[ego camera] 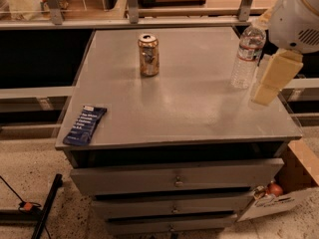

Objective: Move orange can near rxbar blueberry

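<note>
White rounded arm housing (pixel 298 13) with dark vent slits (pixel 309 34), pale cream blocky gripper (pixel 265 87) at right edge

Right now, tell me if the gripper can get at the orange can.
Probably yes: the gripper hangs far right, the orange can stands alone; only the water bottle sits partly between them.

A can (pixel 148 55) stands upright toward the back of a cabinet (pixel 189 98) top, left of centre, well apart from a snack bar (pixel 84 125) lying flat at the front-left corner. A water bottle (pixel 246 56) stands upright near the back right edge, with the robot's gripper (pixel 271 81) hanging just beside it on the right, above the top's right edge. Drawers (pixel 174 180) sit stacked below the top, and a box (pixel 294 183) rests on the floor at the cabinet's lower right.
</note>
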You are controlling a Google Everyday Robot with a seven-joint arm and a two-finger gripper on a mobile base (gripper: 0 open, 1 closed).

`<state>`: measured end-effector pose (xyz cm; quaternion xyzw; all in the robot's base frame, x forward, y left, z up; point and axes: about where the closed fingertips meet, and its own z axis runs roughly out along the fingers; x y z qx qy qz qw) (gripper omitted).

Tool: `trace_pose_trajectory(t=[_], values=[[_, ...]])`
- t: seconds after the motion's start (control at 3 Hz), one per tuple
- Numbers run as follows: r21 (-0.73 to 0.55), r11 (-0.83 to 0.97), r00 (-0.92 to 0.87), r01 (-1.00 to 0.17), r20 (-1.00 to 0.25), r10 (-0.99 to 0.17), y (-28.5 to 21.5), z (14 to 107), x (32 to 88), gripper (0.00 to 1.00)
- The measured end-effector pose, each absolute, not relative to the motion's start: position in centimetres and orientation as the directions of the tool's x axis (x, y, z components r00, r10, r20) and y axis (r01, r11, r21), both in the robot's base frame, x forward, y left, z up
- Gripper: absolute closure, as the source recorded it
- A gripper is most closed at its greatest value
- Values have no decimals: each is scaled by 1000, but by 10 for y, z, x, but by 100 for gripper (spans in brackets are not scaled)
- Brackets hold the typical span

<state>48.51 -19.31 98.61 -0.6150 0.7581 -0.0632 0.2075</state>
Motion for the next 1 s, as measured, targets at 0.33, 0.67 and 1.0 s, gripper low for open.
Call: trace_pose_trajectory(t=[0.33, 0.67, 1.0], values=[[-383, 222, -109, -897, -296, -949, -166, 983, 528, 0], [-383, 222, -109, -897, -296, -949, -166, 983, 528, 0], [-426, 237, -111, -873, -300, -947, -164, 981, 549, 0]])
